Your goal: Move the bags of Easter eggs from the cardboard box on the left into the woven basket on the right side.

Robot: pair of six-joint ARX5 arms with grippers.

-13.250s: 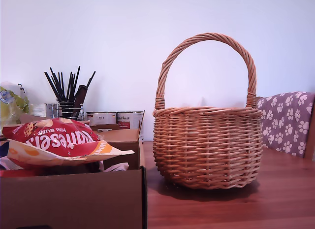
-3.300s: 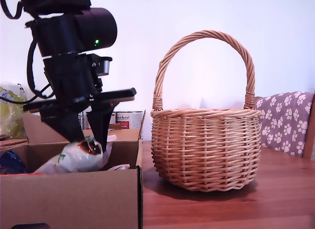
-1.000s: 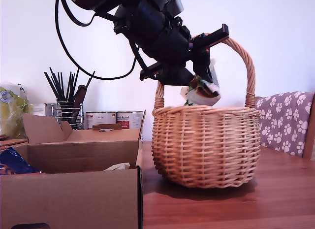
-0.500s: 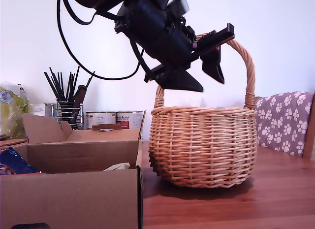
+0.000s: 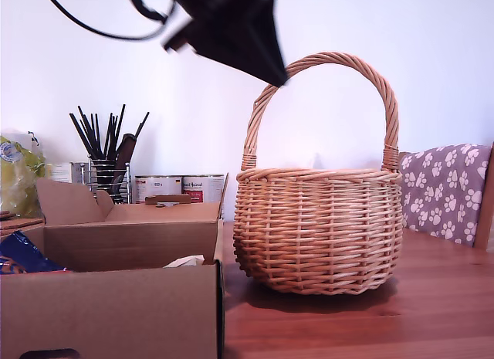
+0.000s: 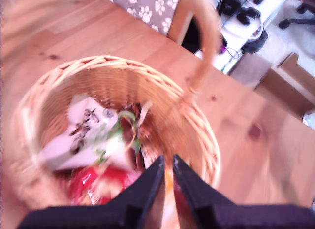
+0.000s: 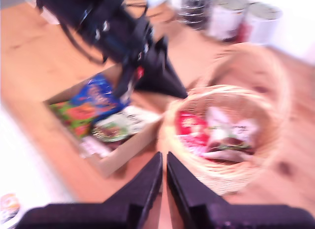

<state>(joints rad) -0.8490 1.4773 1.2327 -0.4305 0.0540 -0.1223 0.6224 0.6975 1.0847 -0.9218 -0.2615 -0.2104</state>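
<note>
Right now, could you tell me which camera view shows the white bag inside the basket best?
The first wrist view: it looks down into the woven basket, with the white bag beside the red bag. The second wrist view shows it smaller and blurred; the exterior view's basket wall hides it.

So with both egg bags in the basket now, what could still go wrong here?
My first gripper, shut and empty, hangs close above the woven basket, beside its arched handle; pulling away carelessly could snag the handle and tip the basket. The white bag lies loosely beside the red bag, so a knock might spill them. Both wrist views are blurred, so clearances are uncertain.
</note>
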